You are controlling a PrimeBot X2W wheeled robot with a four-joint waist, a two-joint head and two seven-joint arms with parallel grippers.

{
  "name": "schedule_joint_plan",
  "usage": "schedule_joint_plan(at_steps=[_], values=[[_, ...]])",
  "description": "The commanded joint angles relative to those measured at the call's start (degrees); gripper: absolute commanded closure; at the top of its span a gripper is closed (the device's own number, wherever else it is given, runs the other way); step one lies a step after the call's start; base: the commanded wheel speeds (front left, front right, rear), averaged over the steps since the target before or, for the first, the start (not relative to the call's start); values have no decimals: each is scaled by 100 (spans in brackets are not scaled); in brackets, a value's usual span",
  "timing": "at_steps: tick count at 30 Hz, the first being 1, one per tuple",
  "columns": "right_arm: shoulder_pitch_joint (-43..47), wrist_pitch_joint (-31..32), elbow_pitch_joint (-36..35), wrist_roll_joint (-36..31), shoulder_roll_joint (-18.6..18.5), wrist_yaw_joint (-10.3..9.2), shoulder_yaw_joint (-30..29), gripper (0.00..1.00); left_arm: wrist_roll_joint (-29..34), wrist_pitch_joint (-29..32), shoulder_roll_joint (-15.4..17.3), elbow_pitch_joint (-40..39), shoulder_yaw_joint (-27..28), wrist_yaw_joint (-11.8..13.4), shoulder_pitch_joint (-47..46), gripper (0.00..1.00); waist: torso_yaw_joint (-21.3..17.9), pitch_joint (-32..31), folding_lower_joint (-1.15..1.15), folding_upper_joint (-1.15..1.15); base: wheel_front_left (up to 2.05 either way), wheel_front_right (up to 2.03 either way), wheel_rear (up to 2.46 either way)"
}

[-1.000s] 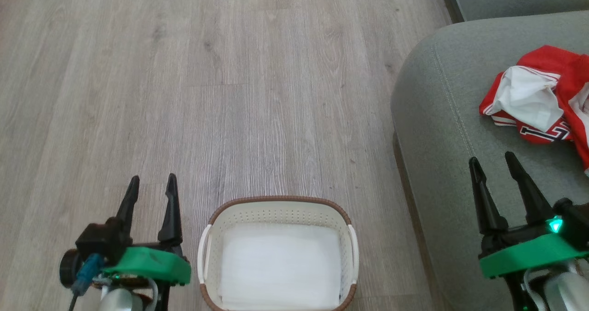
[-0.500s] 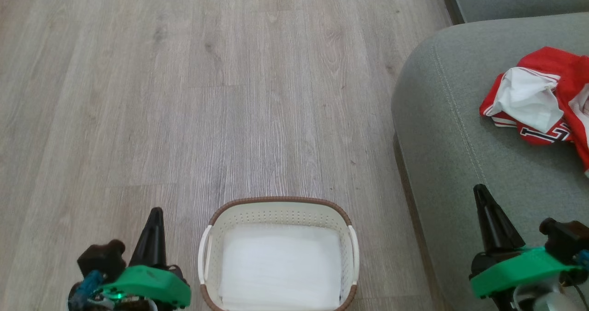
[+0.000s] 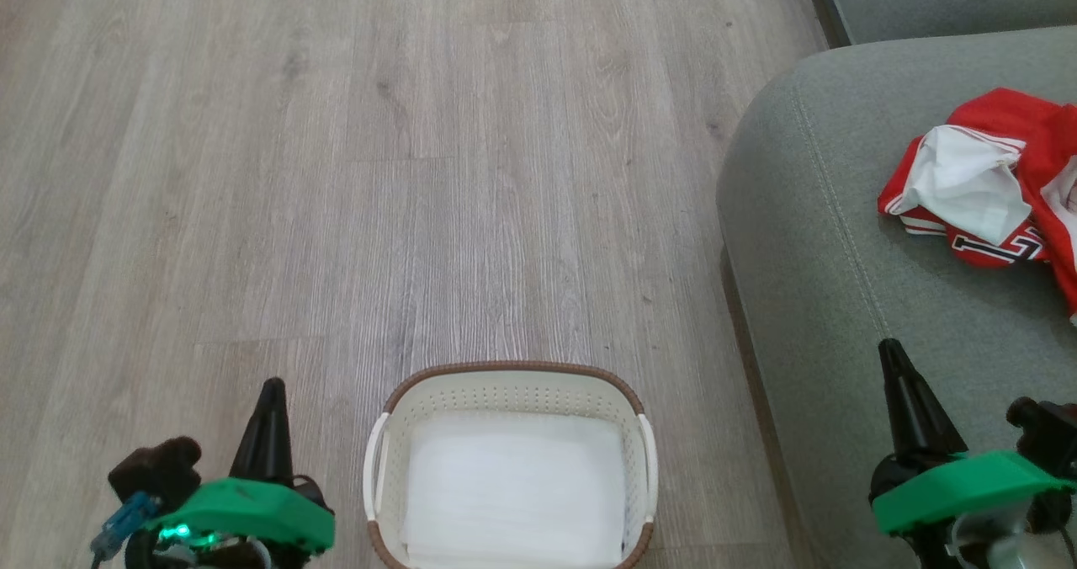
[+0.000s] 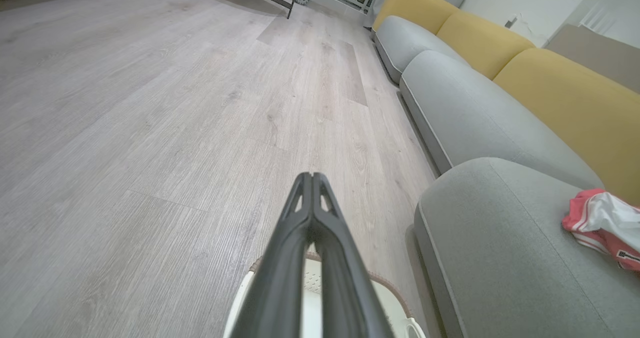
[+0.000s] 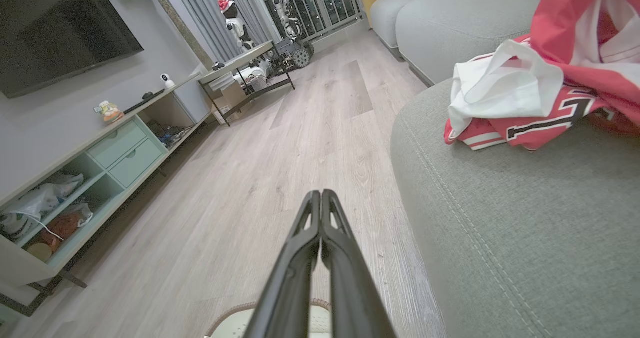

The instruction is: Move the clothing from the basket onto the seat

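Note:
The red-and-white clothing (image 3: 1001, 199) lies crumpled on the grey-green seat (image 3: 841, 241) at the right, its numerals facing up; it also shows as clothing (image 5: 545, 83) on the seat (image 5: 525, 228) and clothing (image 4: 602, 223) on the seat (image 4: 490, 238). The cream basket (image 3: 509, 381) with a brown rim stands on the floor at bottom centre, holding just a flat white sheet. My left gripper (image 3: 271, 388) is shut and empty, left of the basket. My right gripper (image 3: 892, 352) is shut and empty above the seat's front part, well short of the clothing.
Pale wood floor (image 3: 379, 173) stretches ahead and to the left. More grey and yellow sofa cushions (image 4: 500, 53) run along the right. A TV cabinet (image 5: 100, 168) with drawers lines the far left wall, and a low table (image 5: 250, 73) stands further down the room.
Both grippers have shut from open and drawn back toward the bottom of the head view. The basket and the clothing have not moved.

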Motion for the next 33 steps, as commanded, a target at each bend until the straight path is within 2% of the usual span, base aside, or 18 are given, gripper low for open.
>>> schedule_joint_plan(at_steps=[1, 33], values=[[-299, 48, -142, 195, 10, 1, -72, 100, -212, 37, 11, -180, 115, -50, -274, 100, 3, -3, 0, 0, 0, 0, 0], [-513, 534, 96, 1925, 264, 0, -320, 100, -2203, 548, 11, -159, 401, -210, -429, 100, 42, -47, 0, 0, 0, 0, 0]])
